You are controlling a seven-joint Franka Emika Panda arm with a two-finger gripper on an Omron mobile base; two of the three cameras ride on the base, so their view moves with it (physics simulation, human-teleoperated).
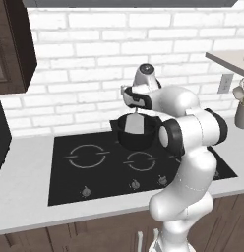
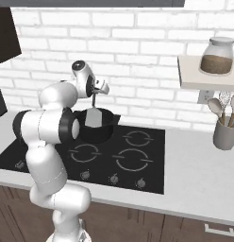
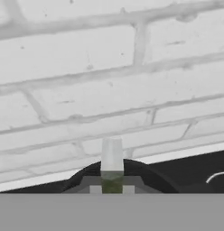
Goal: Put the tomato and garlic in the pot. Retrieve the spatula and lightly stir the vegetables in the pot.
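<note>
**A:** Nearest the base, along the front edge of the cooktop (image 1: 94,187), you see a row of knobs; none is touched, and the arm's elbow hangs above the right-hand end of that row.

**B:** And beyond the knobs?

**A:** On the rear burner stands the pot (image 2: 101,128), black and low-sided. Its contents cannot be made out, so you cannot confirm that the tomato and garlic are inside.

**B:** Where is the tool?

**A:** The spatula (image 2: 93,116) hangs upright, its pale blade inside the pot's rim. The gripper (image 2: 95,88) is closed around the top of its handle, directly above the pot; in the hand view the handle rises between the fingertips (image 3: 95,190).

**B:** What may go wrong from here?

**A:** Three things, in my judgement. A wide stirring sweep could press the blade against the wall and slide the small, light pot off its ring. A pinch high on a thin handle could let the spatula swivel, leaving the blade skating instead of stirring. A fast stroke could flick vegetables over the low side.

**B:** And farthest back?

**A:** Behind the pot rises the white brick wall (image 1: 84,64), near enough that a backward swing could strike it with the wrist.
</note>
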